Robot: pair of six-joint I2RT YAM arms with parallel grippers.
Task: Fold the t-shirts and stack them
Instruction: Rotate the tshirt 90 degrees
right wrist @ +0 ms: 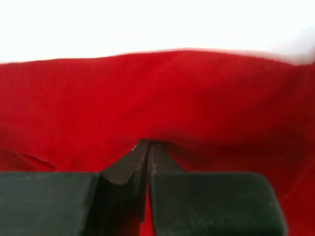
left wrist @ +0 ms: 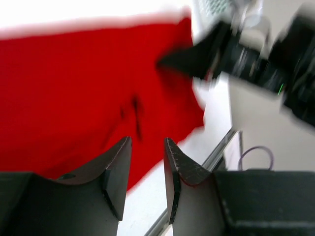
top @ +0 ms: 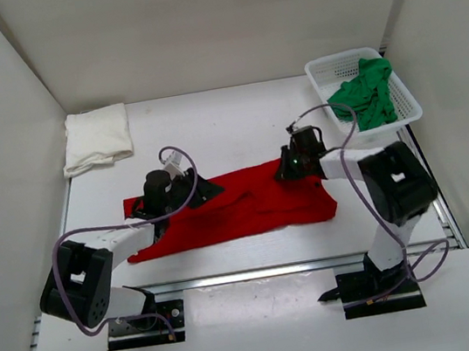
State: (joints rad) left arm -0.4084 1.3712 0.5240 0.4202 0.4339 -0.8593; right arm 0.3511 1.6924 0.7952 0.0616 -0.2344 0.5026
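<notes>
Right up close, the right claw (right wrist: 147, 147) has its two fingers pressed together, and a little bit of the red t-shirt (top: 248, 204) looks caught between the tips, because the cloth bunches up there. I think it is about to let go of that far edge. The left claw (left wrist: 147, 140) has its fingers apart with nothing between them. It hangs just over the other end of the same shirt, maybe getting ready to grab its side so both ends can go up together. The red t-shirt lies spread long and flat across the middle of the desk (top: 237, 131), between the two arms. It is bright red, soft, a bit wrinkly, and uneven along the near edge. It looks folded lengthwise into a long strip. Far away in the back left corner sits the cream-white t-shirt (top: 97, 139), already folded into a neat square. In the back right corner, the green t-shirt (top: 368, 94) is crumpled up inside the white mesh basket (top: 324, 65), waiting its turn.
</notes>
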